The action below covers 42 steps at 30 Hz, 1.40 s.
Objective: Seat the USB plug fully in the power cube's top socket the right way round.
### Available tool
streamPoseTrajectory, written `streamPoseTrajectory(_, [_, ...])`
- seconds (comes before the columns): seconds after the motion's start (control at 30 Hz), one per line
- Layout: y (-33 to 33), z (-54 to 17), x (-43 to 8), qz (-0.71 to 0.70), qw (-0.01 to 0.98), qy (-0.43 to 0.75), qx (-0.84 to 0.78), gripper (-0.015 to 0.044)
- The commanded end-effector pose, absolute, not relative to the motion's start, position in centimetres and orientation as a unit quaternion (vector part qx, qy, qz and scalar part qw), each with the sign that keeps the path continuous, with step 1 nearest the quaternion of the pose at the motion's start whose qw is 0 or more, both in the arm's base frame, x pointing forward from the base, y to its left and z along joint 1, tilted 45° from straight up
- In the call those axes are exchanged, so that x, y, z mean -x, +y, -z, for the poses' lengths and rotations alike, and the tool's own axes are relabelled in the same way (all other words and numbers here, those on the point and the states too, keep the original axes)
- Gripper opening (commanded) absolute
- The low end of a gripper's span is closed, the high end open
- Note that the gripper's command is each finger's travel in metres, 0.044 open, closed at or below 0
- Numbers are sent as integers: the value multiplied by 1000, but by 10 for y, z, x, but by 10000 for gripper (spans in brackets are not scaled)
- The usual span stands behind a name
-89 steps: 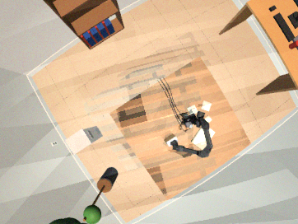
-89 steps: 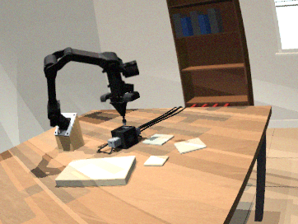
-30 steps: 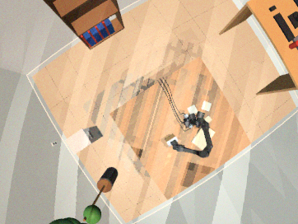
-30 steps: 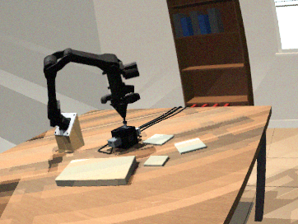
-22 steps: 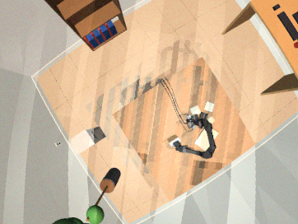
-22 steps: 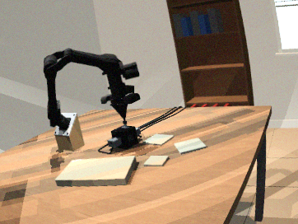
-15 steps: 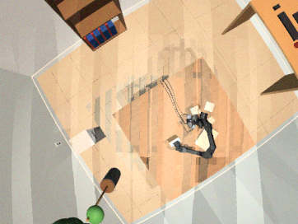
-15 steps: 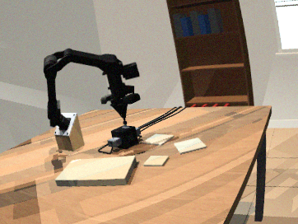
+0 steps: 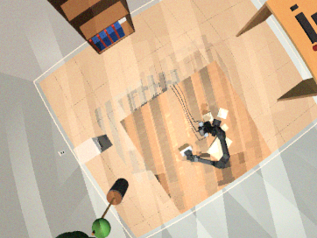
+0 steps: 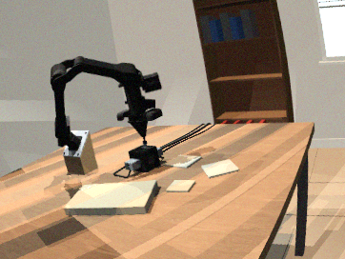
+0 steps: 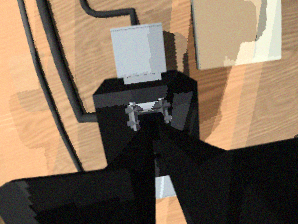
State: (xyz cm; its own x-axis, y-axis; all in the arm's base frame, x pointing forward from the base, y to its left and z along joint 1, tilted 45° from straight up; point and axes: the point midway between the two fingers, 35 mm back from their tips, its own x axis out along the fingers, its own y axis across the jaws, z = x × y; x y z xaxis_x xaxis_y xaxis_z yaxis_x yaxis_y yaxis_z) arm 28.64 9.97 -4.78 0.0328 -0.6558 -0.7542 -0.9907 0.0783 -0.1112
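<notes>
The black power cube [image 10: 150, 160] [image 11: 111, 112] stands on the table. My gripper [image 9: 204, 128] [image 10: 144, 136] [image 11: 154, 132] points down over its top and is shut on the USB plug [image 10: 145, 143], a small dark piece just above the cube's top face. In the wrist view, bright metal parts [image 11: 148, 106] show at the fingertips on the cube's top. The fingers cover most of the plug there, so its depth and which way round it is cannot be told.
A grey side plug [image 10: 133, 165] [image 11: 139, 52] sticks out of the cube. Dark cables [image 9: 186, 105] [image 10: 186, 139] [image 11: 52, 70] run beside it. Pale flat tiles [image 10: 220, 168] [image 10: 181, 186] and a thick pale slab [image 10: 111, 196] lie nearby. The arm's base block [image 10: 81, 157] stands behind left.
</notes>
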Motion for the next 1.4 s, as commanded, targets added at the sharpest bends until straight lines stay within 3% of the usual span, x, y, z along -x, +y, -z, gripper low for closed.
streamPoseTrajectory(0.0, [99, 49, -286, -248, 338, 650, 634, 0])
streamPoseTrajectory(1.37, [95, 52, -286, -247, 338, 650, 634, 0])
